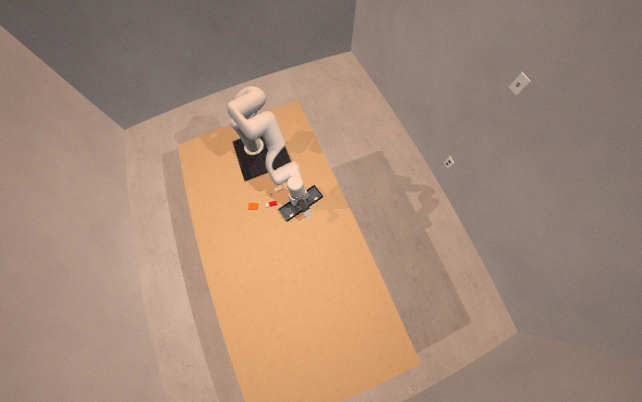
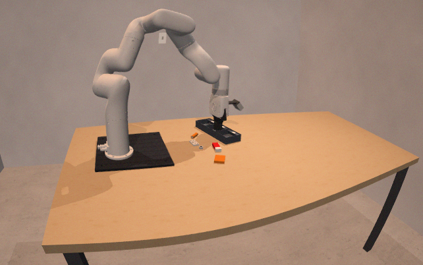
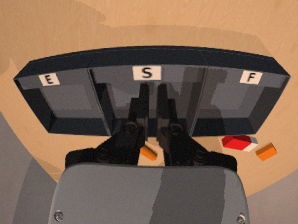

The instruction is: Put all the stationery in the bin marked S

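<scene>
Pincer [image 3: 152, 106] nearly shut, nothing gripped afaict, hanging over the S slot of the dark three-compartment bin [image 3: 87, 63], while the red-and-white eraser [image 2: 216, 146] lies on the worktop [image 2: 296, 171] just near of it: next, prob. lift clear, open, drop onto eraser.

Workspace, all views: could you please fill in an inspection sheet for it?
Surface: wooden table, arm on a black base plate.
Job's things: dark bin with compartments E, S, F; red-and-white block, orange block and orange cylinder lie outside it.
Clutter: grey plate, small ring.
Grippers: gripper shut, empty, fingers down in compartment S.
Cables: nothing seen.
Surroundings: bare walls, wall plate.
</scene>
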`<state>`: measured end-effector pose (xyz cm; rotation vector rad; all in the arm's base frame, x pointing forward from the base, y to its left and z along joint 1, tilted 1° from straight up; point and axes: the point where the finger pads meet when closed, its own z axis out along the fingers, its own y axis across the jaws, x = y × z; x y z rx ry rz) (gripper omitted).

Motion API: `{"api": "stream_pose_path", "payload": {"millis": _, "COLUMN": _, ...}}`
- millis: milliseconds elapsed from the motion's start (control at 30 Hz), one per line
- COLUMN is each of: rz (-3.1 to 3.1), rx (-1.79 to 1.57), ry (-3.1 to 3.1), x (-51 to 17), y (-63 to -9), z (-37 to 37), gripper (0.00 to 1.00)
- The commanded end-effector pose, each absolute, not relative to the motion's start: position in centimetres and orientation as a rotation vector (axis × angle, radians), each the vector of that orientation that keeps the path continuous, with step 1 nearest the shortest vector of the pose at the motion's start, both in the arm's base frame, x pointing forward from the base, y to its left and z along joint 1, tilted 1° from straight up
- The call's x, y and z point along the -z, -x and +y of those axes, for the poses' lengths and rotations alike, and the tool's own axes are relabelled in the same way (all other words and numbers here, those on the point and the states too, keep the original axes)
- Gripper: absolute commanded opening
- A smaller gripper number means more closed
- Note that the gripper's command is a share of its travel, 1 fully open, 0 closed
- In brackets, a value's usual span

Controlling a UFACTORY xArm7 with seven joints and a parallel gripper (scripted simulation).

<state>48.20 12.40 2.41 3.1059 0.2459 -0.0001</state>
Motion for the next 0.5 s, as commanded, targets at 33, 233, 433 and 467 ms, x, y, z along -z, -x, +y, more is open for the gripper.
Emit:
{"api": "stream_pose_path", "payload": {"millis": 33, "rz": 0.246, "rx": -0.007, "ry": -3.107, "x": -3.1, "y": -48.4, "z": 12.5, "gripper": 0.07}}
{"api": "stream_pose_path", "payload": {"millis": 233, "rz": 0.246, "rx": -0.007, "ry": -3.107, "x": -3.9, "y": -48.4, "z": 12.5, "gripper": 0.07}}
{"api": "stream_pose_path", "payload": {"millis": 433, "rz": 0.246, "rx": -0.007, "ry": -3.107, "x": -4.7, "y": -48.4, "z": 12.5, "gripper": 0.07}}
{"api": "stream_pose_path", "payload": {"millis": 467, "rz": 0.246, "rx": -0.007, "ry": -3.107, "x": -4.8, "y": -48.4, "z": 12.5, "gripper": 0.07}}
